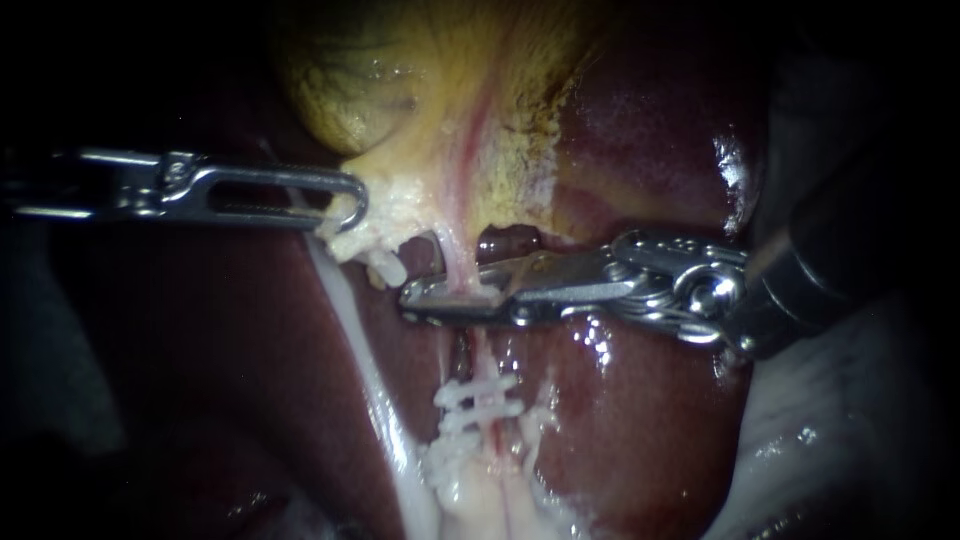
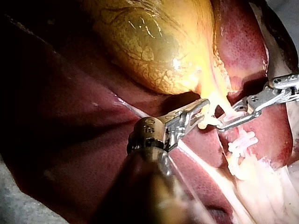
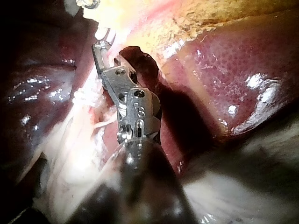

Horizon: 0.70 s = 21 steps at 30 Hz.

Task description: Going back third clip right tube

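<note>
The right tube [image 1: 462, 255] was a thin, pale pink strand, glistening. It ran from the gallbladder [image 1: 380, 80] at its yellow neck down over the dark red liver [image 1: 650, 140], its long axis nearly upright in the endoscope view. Lower on it sat two white clips [image 1: 478, 390], one just under the other, each lying crosswise to the tube. The right instrument [image 1: 412, 298] lay almost level across the tube above those clips. Its pincer was narrowly parted, with the tube passing between the two halves. A small white piece showed there too, and I could not tell what it was. The left instrument [image 1: 352, 205] had its pincer closed on whitish tissue [image 1: 385, 235] at the gallbladder's neck, just beside the tube.
</note>
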Motion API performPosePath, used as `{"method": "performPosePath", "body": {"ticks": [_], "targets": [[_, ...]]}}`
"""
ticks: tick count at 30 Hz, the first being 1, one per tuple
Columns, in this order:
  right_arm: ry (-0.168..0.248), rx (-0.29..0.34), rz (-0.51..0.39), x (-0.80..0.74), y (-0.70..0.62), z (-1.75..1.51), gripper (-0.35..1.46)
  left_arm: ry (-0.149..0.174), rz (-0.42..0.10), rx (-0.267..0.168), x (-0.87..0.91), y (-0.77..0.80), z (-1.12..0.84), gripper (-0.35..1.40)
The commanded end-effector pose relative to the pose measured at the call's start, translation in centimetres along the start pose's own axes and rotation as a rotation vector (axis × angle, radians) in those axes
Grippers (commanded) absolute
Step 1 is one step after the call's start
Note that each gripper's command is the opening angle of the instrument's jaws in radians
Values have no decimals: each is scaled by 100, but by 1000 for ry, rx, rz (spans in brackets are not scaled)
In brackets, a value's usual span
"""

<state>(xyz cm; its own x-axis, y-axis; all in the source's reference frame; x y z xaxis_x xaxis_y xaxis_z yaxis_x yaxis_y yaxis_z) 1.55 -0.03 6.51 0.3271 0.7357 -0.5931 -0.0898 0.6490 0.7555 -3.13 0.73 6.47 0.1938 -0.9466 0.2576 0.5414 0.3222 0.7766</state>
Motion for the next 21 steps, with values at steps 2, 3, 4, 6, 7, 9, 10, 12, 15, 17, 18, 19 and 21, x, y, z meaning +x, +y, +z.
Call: {"method": "performPosePath", "body": {"ticks": [2, 3, 4, 6, 7, 9, 10, 12, 15, 17, 18, 19, 21], "targets": [[0, 1, 0, 0, 0, 0, -35, 0, 0, 0, 0, 0, -1, -35], [0, 1, 0, 0, 0, 0, -35, 0, 0, 0, 0, -1, -1, -35], [0, 1, 0, 0, 0, 0, -35, 0, 0, 0, 0, -1, -1, -35], [-1, 4, 0, 0, 0, 0, -35, 2, -1, 2, 1, -3, -1, -35], [-1, 4, 0, 0, 0, 0, -35, 2, -1, 2, 1, -3, -2, -35], [-2, 7, -1, -2, -1, 1, -35, 2, -1, 2, 1, -4, -2, -35], [3, 9, -2, -3, -2, 2, -28, 1, -1, 2, 1, -5, -2, -35], [21, 12, -64, -7, -3, 6, 13, 1, -2, 2, 1, -5, -2, -35], [26, 7, -114, -9, -2, 15, 48, 1, -2, 2, 1, -5, -2, -35], [29, -19, -167, -9, -2, 20, 49, 3, -2, 4, 1, -5, -2, -35], [29, -20, -179, -9, -2, 21, 49, 3, -2, 4, 1, -6, -3, -35], [31, -20, -196, -8, -2, 21, 49, 3, -2, 4, 1, -6, -3, -35], [32, -17, -214, -9, -2, 19, 49, 3, -1, 5, 2, -5, -3, -35]]}}
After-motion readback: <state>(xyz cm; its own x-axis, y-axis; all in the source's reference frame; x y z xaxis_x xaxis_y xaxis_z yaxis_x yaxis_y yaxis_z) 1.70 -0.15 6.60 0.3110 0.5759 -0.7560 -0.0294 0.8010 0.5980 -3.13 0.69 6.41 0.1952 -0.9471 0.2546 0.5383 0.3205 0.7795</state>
